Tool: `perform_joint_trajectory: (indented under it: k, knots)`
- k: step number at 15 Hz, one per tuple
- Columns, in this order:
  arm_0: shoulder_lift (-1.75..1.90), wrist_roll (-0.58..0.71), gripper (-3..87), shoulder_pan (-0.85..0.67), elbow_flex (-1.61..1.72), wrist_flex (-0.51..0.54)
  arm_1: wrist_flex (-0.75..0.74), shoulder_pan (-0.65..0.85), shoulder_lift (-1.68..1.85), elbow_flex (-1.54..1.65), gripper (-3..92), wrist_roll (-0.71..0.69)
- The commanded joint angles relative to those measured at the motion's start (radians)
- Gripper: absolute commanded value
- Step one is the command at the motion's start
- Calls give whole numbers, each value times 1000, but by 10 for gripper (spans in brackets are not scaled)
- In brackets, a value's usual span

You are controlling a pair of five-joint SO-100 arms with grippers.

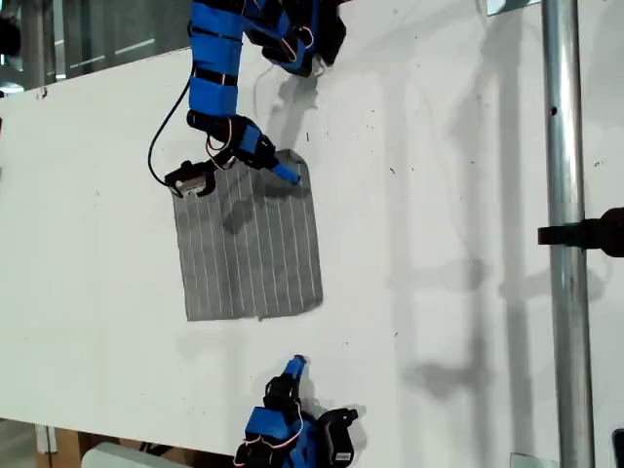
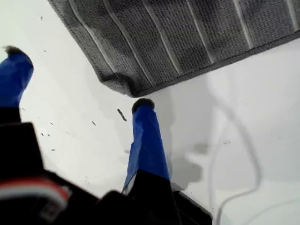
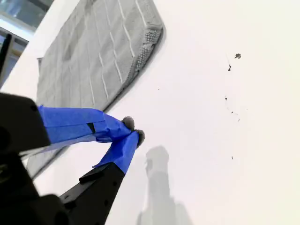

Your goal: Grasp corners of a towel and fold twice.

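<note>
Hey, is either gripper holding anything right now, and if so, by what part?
Nothing is held. My first gripper is open beside a towel corner; my second gripper is shut on nothing.

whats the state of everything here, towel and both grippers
towel: spread flat on the table, not gripped
my first gripper: open, fingers either side of a corner, not closed on it
my second gripper: shut, empty, off the towel
</note>
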Motion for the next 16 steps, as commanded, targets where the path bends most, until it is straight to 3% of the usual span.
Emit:
perform_joint_trajectory:
  k: [1, 6, 10, 11, 14, 16]
  knots:
    - [3, 3, -29, 6, 2, 2, -94, 46, 26, 55, 409, -31]
    - [3, -3, -29, 3, 2, 2, -195, 52, -129, 55, 396, -63]
    - [3, -8, -29, 3, 2, 2, -195, 34, -216, 15, 355, -81]
    - [3, -8, -29, 3, 2, 2, -190, 28, -236, 3, 308, -86]
    - [3, -11, -29, 3, 2, 2, -179, 9, -276, -37, 37, -81]
    - [3, -23, -28, 0, 2, 2, -179, -5, -279, -43, 18, -81]
